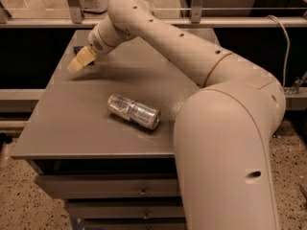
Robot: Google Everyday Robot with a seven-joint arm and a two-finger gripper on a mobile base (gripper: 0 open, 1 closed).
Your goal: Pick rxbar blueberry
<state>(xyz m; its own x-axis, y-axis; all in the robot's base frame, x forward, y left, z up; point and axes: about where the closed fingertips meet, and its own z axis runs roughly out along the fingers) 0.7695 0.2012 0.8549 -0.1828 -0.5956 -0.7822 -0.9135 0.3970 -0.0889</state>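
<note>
My gripper [76, 64], with tan tips, is at the far left of the grey table [72, 128], low over its surface near the left edge. The arm reaches to it from the right foreground. A small dark flat piece [76, 48] shows just behind the gripper at the table's back left. It looks like part of the rxbar blueberry, and the rest is hidden by the gripper. I cannot tell whether the gripper touches it.
A crushed silver can [133, 111] lies on its side in the middle of the table. Drawers [139, 191] sit under the table's front edge. A rail [192, 22] runs behind the table, and a cable [284, 42] hangs at the right.
</note>
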